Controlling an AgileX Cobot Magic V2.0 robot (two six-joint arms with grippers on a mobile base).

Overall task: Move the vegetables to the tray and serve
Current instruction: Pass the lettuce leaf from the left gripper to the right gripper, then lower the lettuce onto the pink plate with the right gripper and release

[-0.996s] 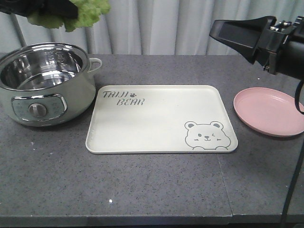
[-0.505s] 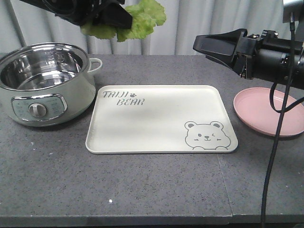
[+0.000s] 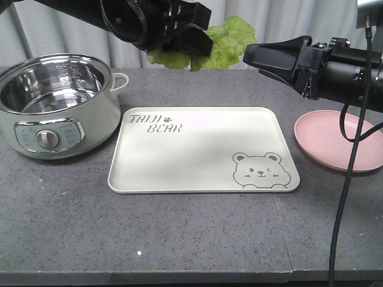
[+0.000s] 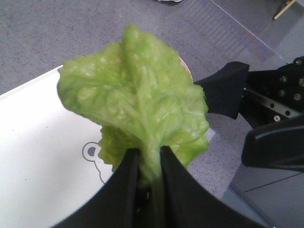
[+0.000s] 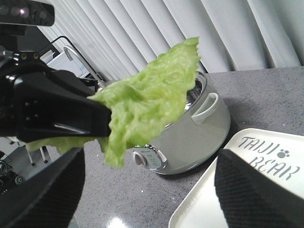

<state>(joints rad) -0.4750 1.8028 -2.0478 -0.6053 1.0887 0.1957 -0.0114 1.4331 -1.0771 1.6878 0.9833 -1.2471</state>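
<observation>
Pale-green electric pot [image 3: 57,104] at left on the grey table [image 3: 197,233] — pink plate [image 3: 338,140] right.

Grey speckled bench [image 3: 191,239] carries, L to R: electric pot [image 3: 57,107] w/ steel bowl, cream tray [image 3: 197,149] w/ bear print in centre, round pink plate [image 3: 338,140], none touching.

Grey speckled tabletop [image 3: 197,239], pale pleated curtain [image 3: 287,18] behind, soft even light.
</observation>
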